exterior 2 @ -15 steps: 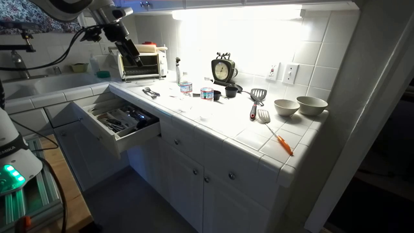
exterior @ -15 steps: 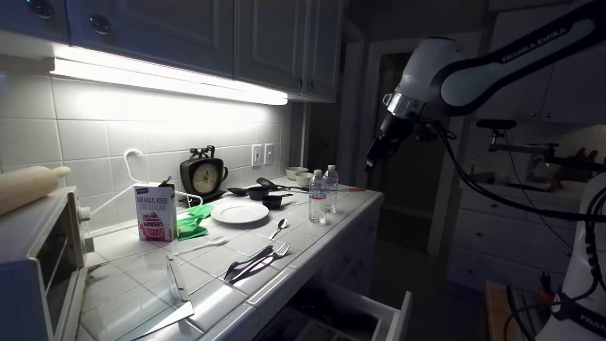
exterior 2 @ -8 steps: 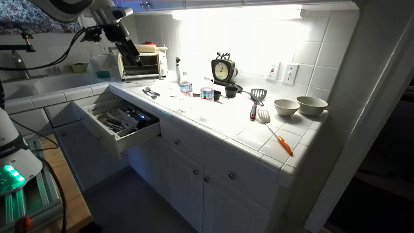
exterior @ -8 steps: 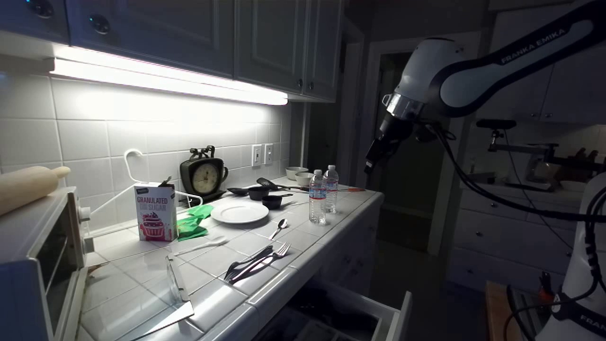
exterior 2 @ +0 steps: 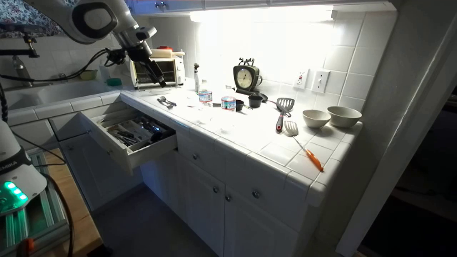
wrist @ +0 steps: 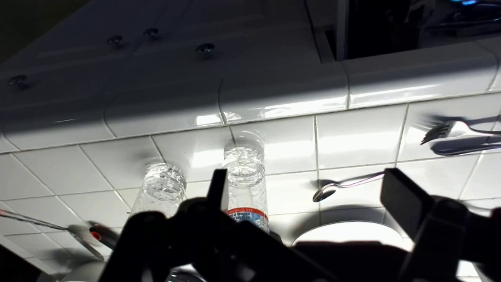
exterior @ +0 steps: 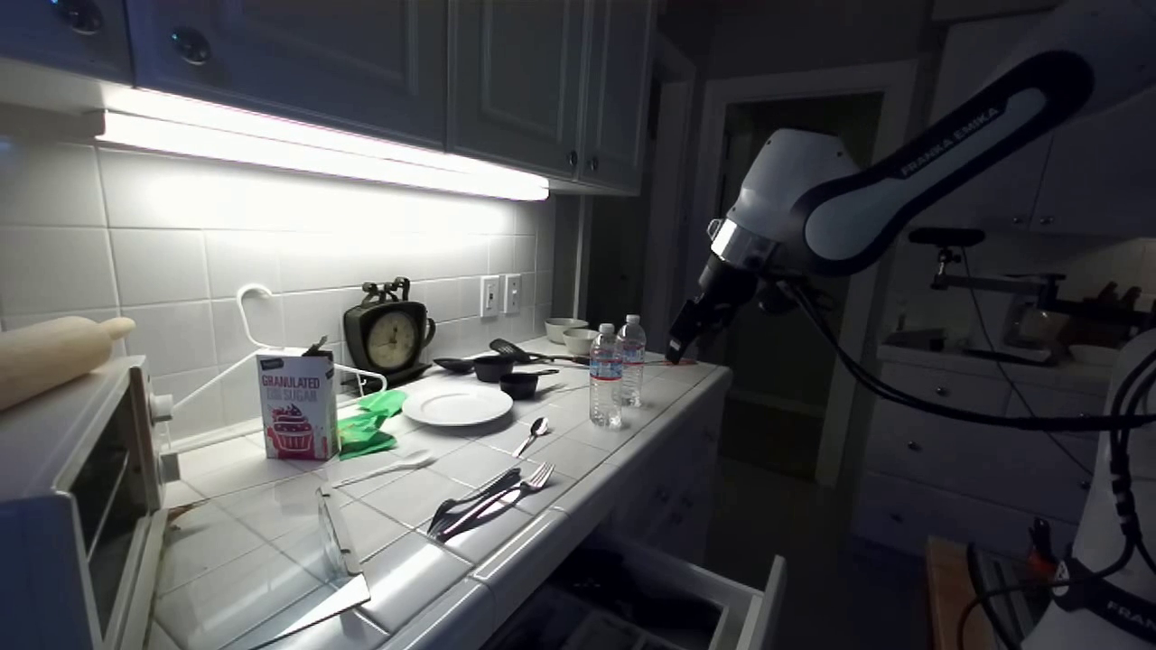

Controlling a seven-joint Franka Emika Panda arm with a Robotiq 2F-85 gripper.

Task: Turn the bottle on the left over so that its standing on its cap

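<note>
I had the arm (exterior: 853, 226) stretched out toward the worktop (exterior: 578, 451), the gripper (wrist: 307, 186) slanting downward with its two fingers (wrist: 405, 199) spread wide apart. The left bottle (exterior: 606, 397), small and clear with a blue-and-red label (exterior: 605, 368), stood upright on its base near the worktop's front edge, cap (exterior: 607, 329) at the top. My wrist view framed it between the fingers and hid its upper part behind the gripper's dark body, yet in both exterior views I saw the gripper apart from it. A second bottle (exterior: 632, 384), much alike, stood upright near it, on its right. To the left bottle's left lay a metal spoon (exterior: 539, 426), with a white plate (exterior: 457, 406) near it and a fork (exterior: 533, 483) farther along. Toward the toaster oven (exterior: 113, 487), where a rolling pin (exterior: 54, 357) rested on top, the pink-and-white carton (exterior: 293, 411) stood upright with green packaging (exterior: 366, 435) just beside it. At the worktop's right-hand end I made out two pale bowls (exterior 2: 316, 120) and an orange-handled spatula (exterior 2: 313, 159) lying near the corner. Near the tiled wall (exterior: 153, 257) sat a dark-cased dial (exterior: 393, 338), and below the worktop a drawer (exterior 2: 153, 152) stood pulled out with utensils (exterior 2: 123, 137) in it. In an exterior view, glare washed out the bottles' lower parts, leaving mainly their labels (exterior 2: 228, 103) clear to me.
</note>
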